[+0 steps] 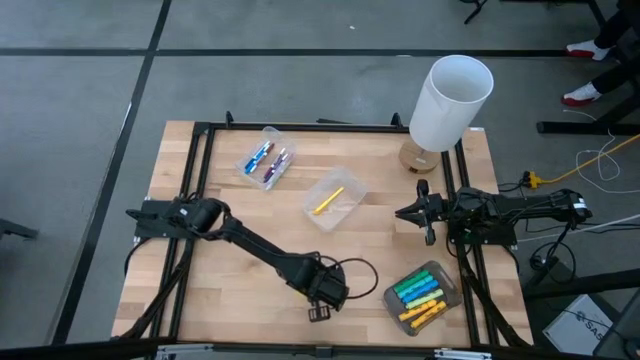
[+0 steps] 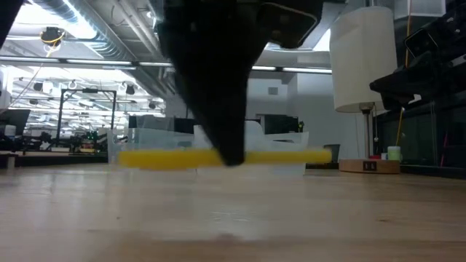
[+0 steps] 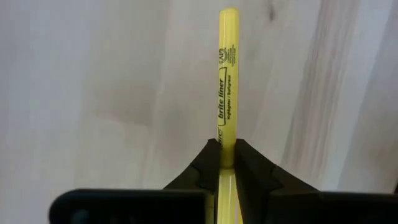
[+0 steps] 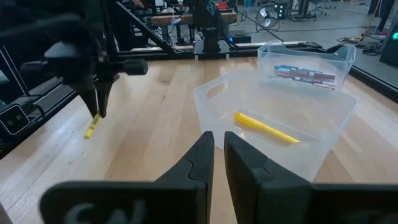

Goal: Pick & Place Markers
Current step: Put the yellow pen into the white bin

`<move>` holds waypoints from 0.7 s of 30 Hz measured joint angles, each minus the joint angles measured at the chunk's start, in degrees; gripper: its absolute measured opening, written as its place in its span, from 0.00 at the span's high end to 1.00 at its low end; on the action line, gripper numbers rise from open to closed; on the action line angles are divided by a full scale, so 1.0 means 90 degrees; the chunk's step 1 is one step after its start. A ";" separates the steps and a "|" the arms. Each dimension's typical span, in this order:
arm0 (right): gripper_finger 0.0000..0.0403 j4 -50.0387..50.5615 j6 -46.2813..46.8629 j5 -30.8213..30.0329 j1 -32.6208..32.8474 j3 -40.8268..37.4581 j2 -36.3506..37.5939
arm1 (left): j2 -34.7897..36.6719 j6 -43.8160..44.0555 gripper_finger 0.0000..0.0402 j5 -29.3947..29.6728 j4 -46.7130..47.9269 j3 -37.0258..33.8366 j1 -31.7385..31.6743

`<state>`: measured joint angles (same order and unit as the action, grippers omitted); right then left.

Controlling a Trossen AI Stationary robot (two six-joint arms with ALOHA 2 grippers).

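My left gripper [image 1: 321,303] hangs over the near middle of the table, shut on a yellow marker [image 3: 225,81]. The low view shows that marker [image 2: 167,158] level, above the wood. A second yellow marker [image 1: 328,201] lies in the middle clear tub [image 1: 350,181]. Blue and purple markers [image 1: 268,160] lie in the far tub [image 1: 272,132]. Several green, blue and yellow markers [image 1: 418,295] fill the near-right tub [image 1: 389,296]. My right gripper [image 1: 403,213] waits at the right edge, its fingers nearly together on nothing. My left gripper pinches the yellow marker about halfway along its barrel [image 3: 226,142] between its two fingers. The fingers [image 2: 229,142] come from above, pointing steeply down, and lie across the marker. The marker is held level and lifted clear of the table, both ends sticking out.
A white lamp [image 1: 450,100] on a round wooden base stands at the far right corner. A black frame [image 1: 200,180] runs along the table's edges. Bare wood lies around my left gripper, between the three tubs.
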<state>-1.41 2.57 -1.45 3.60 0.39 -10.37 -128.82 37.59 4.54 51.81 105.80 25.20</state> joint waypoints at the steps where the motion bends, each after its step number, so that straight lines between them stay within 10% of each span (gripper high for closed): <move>1: 0.90 0.0002 -0.0001 -0.0001 0.0001 0.0000 0.0000 | 0.0047 -0.0036 0.94 0.0051 -0.0005 0.0002 -0.0033; 21: 0.90 0.0001 0.0000 -0.0001 0.0002 0.0000 0.0000 | 0.0713 -0.0676 0.94 0.0436 -0.0120 0.0029 -0.1115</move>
<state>-1.40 2.57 -1.45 3.61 0.39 -10.37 -122.40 31.51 8.46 50.73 106.06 15.16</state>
